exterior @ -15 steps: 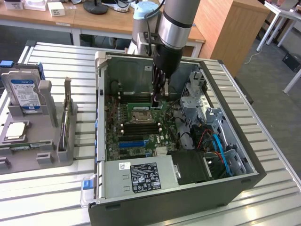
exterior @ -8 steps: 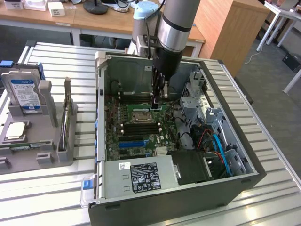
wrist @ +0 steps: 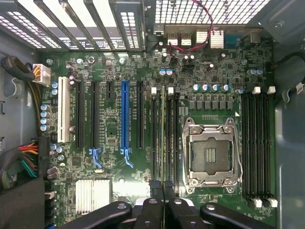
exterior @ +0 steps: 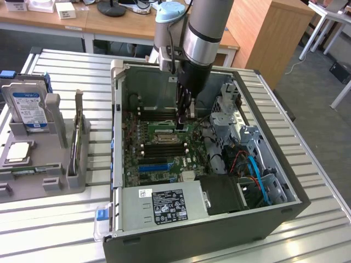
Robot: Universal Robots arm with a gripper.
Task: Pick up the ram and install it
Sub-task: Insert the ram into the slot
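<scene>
The arm is lowered into an open computer case [exterior: 117, 104] that is laid on its side on the slatted metal worktop [exterior: 60, 224]. The tool [exterior: 184, 120] is positioned over the motherboard [exterior: 159, 153], close to the empty CPU socket [wrist: 209, 152].

In the wrist view the tool [wrist: 162, 188] is seen clenched on the ram [wrist: 163, 138], with its two dark fingertips [wrist: 153, 187] pressed close together on either side of it. The ram is held upright on its long edge and is seen as a thin green line. It is lined up along the bank of black memory slots [wrist: 171, 138] that lies between the CPU socket and the blue expansion slot [wrist: 125, 114]. Whether the ram is already seated in a slot or only held just above it cannot be told.

On the exterior view's left, a hard drive [exterior: 27, 107] and a square silver chip [exterior: 16, 152] are kept on a grey holder [exterior: 60, 175], well apart from the case.
</scene>
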